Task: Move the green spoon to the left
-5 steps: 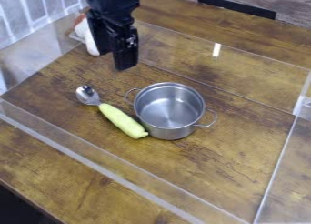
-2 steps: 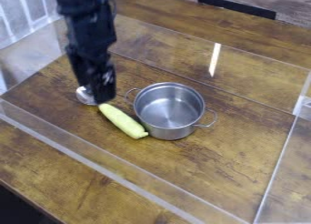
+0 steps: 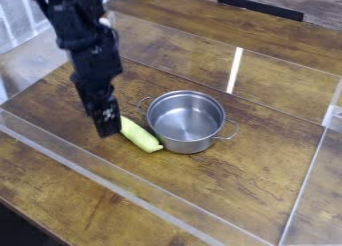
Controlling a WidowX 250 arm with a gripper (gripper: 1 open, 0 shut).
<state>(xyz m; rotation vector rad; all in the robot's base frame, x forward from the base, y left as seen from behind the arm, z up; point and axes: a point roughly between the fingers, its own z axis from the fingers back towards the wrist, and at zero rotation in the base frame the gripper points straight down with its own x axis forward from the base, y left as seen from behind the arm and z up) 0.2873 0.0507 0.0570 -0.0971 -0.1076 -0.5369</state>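
Note:
The green spoon (image 3: 140, 137) lies on the wooden table just left of the steel pot (image 3: 185, 120). Only its yellow-green handle shows, angled toward the front right. The silver bowl end is hidden behind my gripper (image 3: 103, 128). The black gripper points down over that bowl end, low to the table, and its fingers look open. I cannot tell whether they touch the spoon. The arm reaches in from the upper left.
A low clear plastic wall (image 3: 134, 195) runs along the front of the work area, and another (image 3: 310, 180) stands on the right. The two-handled pot sits right beside the spoon's handle. A grey backdrop with white lines is at the back left.
My gripper has come from the back of the table forward and down to the left, ending over the spoon's bowl end. Spoon and pot have not moved.

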